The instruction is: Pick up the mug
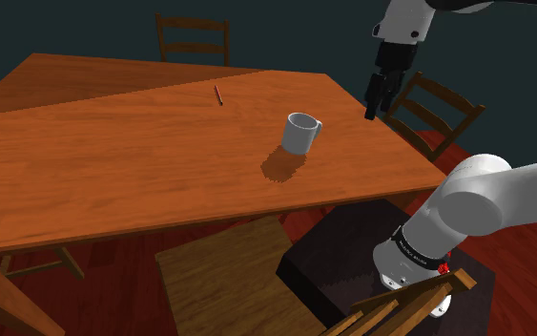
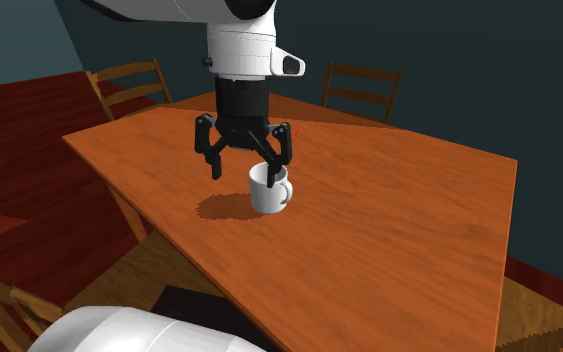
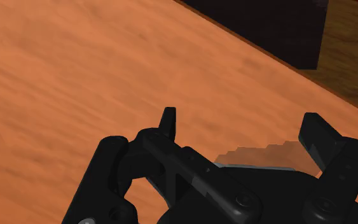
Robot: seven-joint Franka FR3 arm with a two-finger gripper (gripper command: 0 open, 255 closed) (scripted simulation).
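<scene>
I hover the gripper (image 1: 378,95), spread wide and empty, at the shoulder view's right of the white mug (image 1: 301,133), ready to straddle it.

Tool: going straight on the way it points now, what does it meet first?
Probably the brown wooden table top beside the white mug, not the mug itself; depth is unclear, so the black tool might clip its rim.
</scene>
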